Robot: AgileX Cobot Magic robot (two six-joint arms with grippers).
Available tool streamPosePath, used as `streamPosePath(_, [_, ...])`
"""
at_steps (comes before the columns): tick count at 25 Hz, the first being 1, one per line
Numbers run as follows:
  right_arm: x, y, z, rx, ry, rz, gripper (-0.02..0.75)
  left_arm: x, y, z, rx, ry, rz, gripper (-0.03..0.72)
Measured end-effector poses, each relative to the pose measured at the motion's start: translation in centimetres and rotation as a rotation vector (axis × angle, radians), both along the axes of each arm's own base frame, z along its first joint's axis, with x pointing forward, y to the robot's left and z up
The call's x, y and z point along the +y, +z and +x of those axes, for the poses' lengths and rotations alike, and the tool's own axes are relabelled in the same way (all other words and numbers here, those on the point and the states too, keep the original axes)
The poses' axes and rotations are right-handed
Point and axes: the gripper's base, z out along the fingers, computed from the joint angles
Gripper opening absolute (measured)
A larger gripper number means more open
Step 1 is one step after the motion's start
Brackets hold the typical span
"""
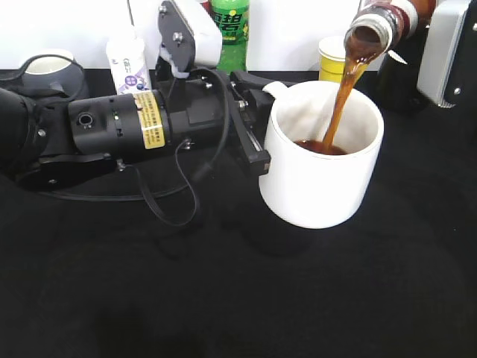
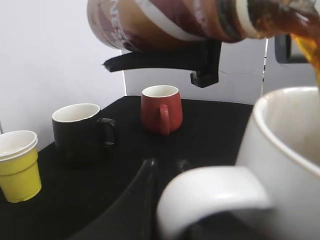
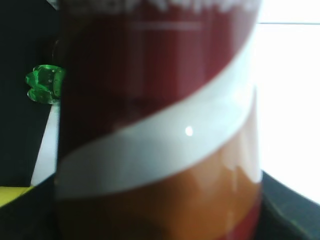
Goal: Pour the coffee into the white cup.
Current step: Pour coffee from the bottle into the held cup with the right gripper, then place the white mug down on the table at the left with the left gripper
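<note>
The white cup (image 1: 320, 175) is held up above the black table, with a little brown coffee in its bottom. My left gripper (image 1: 253, 119) is shut on the cup's handle (image 2: 212, 195) from the left. My right gripper holds the coffee bottle (image 1: 387, 22) tilted above the cup's right rim, and a brown stream (image 1: 341, 104) falls from its mouth into the cup. The bottle's red, white and brown label fills the right wrist view (image 3: 160, 130), hiding the fingers. In the left wrist view the bottle (image 2: 170, 22) hangs overhead and the cup wall (image 2: 285, 150) is at the right.
A yellow paper cup (image 1: 332, 58), a green bottle (image 1: 229, 30) and a small white bottle (image 1: 128, 63) stand at the back. A dark mug (image 1: 52, 71) is at far left. The left wrist view shows a red mug (image 2: 161, 109), a black mug (image 2: 80, 131) and yellow cups (image 2: 17, 165).
</note>
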Motion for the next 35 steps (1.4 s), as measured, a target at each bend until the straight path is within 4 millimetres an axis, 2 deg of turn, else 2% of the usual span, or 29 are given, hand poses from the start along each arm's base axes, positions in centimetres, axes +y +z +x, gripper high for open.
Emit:
streamPosePath(12, [0.0, 0.0, 0.0, -0.035, 0.005, -0.027, 0.518, 0.0, -0.1, 0.0, -0.001, -0.001, 0.011, 0.068])
streamPosePath(15, [0.4, 0.4, -0.4, -0.026, 0.065, 0.042, 0.518, 0.1, -0.2, 0.1, 0.011, 0.018, 0.021, 0.068])
streamPosePath(21, [0.6, 0.7, -0.7, 0.155, 0.087, 0.218, 0.518, 0.1, -0.1, 0.3, 0.025, 0.041, 0.005, 0.068])
streamPosePath(25, [0.6, 0.7, -0.8, 0.464, 0.063, 0.460, 0.518, 0.8, -0.1, 1.0, 0.024, 0.064, 0.003, 0.068])
streamPosePath(27, [0.6, 0.7, -0.8, 0.648, 0.047, 0.602, 0.518, 2.1, -0.2, 1.9, 0.029, 0.109, 0.005, 0.068])
streamPosePath(30, [0.5, 0.7, -0.6, 0.906, 0.000, 0.809, 0.518, 6.2, -1.5, 3.3, 0.068, 0.214, 0.005, 0.068])
streamPosePath(33, [0.1, 0.6, -0.1, 1.008, -0.085, 0.937, 0.518, 10.7, -2.9, 4.1, 0.117, 0.332, -0.027, 0.068])
streamPosePath(35, [-0.1, 0.7, 0.1, 1.017, -0.100, 0.984, 0.518, 13.0, -3.5, 4.5, 0.106, 0.435, -0.026, 0.068])
